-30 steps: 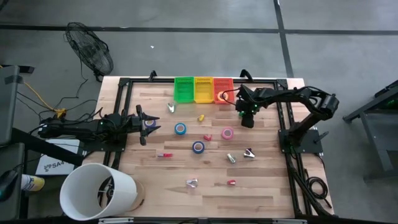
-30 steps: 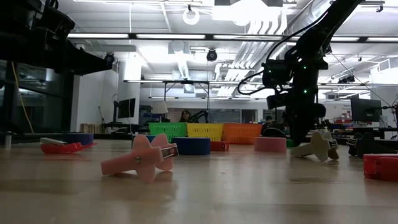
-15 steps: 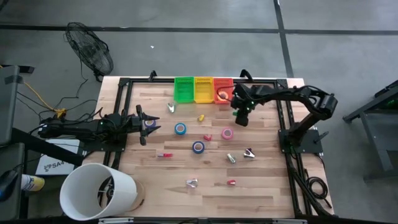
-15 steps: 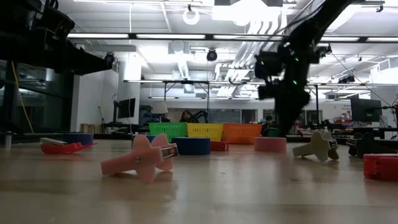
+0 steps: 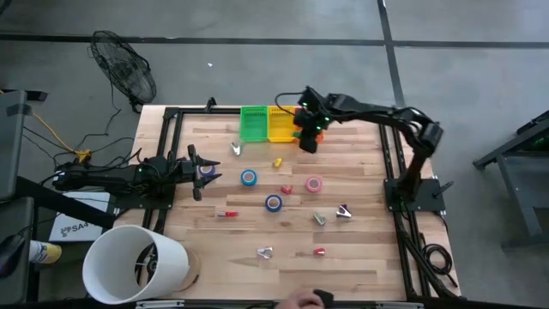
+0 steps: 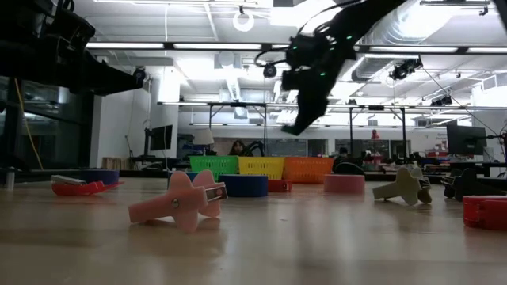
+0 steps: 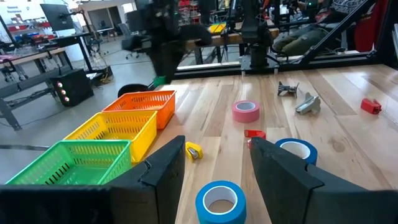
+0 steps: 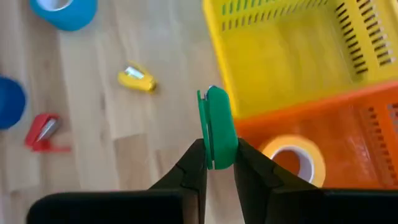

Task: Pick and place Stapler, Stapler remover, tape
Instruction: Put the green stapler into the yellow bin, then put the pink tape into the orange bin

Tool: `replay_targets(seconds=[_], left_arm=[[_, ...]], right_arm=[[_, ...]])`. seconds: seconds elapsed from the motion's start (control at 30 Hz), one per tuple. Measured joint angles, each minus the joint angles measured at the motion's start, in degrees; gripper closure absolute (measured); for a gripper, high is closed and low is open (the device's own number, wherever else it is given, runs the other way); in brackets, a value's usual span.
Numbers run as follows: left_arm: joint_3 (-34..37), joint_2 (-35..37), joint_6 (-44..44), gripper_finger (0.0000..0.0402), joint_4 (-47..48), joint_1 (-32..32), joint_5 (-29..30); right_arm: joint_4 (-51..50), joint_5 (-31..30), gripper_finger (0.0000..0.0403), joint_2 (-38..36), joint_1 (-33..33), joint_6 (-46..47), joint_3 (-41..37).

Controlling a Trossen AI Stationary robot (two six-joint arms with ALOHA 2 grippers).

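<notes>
Right gripper (image 8: 216,163) of yours pinches a small green stapler (image 8: 216,127) above the yellow basket (image 8: 292,50) and orange basket (image 8: 348,134); yellow tape (image 8: 295,158) sits in orange; left gripper (image 7: 214,163) waits half open.

Even, diffuse light falls from overhead; in the low view the ceiling strip lights (image 6: 198,46) blow out to white glare. The table (image 5: 223,249) in the high view is evenly lit, with only faint, soft shadows under the arms. In the low view the near boards are out of focus and the pink stapler remover (image 6: 181,203) is soft. The right arm (image 6: 317,63) smears with motion blur there and in the left wrist view. In the right wrist view the baskets behind the sharp green piece (image 8: 215,127) blur.
</notes>
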State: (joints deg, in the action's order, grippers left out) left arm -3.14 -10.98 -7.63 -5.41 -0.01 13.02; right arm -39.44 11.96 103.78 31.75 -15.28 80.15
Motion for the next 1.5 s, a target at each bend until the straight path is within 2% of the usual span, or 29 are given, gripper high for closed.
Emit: replay_targets(seconds=[0.3,0.57,0.73,1.07,1.5], left_arm=[[0.0,0.0,0.0,0.0223,0.0,0.0,0.0],[0.0,0.0,0.0,0.0223,0.0,0.0,0.0],[0.0,0.0,0.0,0.0223,0.0,0.0,0.1],[0.0,0.0,0.0,0.0223,0.0,0.0,0.2],[0.0,0.0,0.0,0.0223,0.0,0.0,0.2]], right_arm=[[-6.8,-1.3,0.0352,15.1,0.1,-1.5,18.2],[-14.0,-3.5,0.0347,23.3,0.9,-4.3,27.5],[-14.5,-3.4,0.0339,24.6,0.9,-4.5,28.7],[-14.5,-2.9,0.0287,24.6,0.8,-5.1,28.7],[-15.2,-3.0,0.025,22.1,0.8,-0.6,28.6]])
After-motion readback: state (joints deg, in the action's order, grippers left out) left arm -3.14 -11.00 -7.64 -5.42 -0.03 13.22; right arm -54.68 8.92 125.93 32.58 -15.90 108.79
